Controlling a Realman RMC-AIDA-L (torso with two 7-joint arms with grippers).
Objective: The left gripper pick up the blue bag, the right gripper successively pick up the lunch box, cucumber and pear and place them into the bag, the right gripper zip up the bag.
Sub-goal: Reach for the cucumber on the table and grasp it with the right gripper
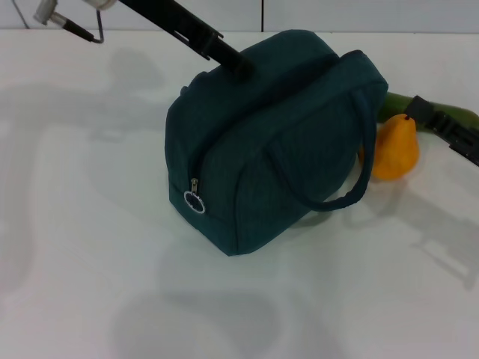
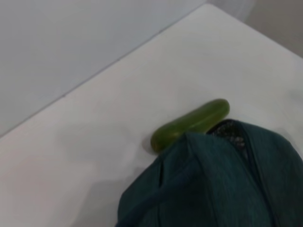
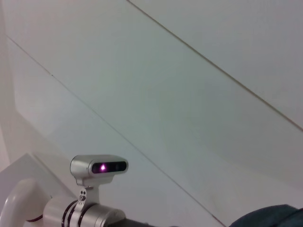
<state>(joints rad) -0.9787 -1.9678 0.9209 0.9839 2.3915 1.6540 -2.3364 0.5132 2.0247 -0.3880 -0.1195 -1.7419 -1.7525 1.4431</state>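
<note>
The left gripper (image 1: 238, 66) is seen at the top rear of the bag (image 1: 269, 142), its black fingers pressed against the fabric; whether they are spread or closed on the fabric cannot be told. The right gripper (image 1: 419, 111) is placed at the right edge, just beside the pear (image 1: 394, 148) and over the cucumber (image 1: 449, 116); the state of its fingers cannot be told either.

The bag is stood on the white tabletop (image 1: 90, 224), its zip pull (image 1: 194, 200) hung low on the near end and a handle (image 1: 352, 179) looped down its right side. The pear is set upright against the bag's right side, and the cucumber is laid behind it. In the left wrist view the cucumber (image 2: 189, 125) is shown touching the bag's (image 2: 222, 184) far edge
</note>
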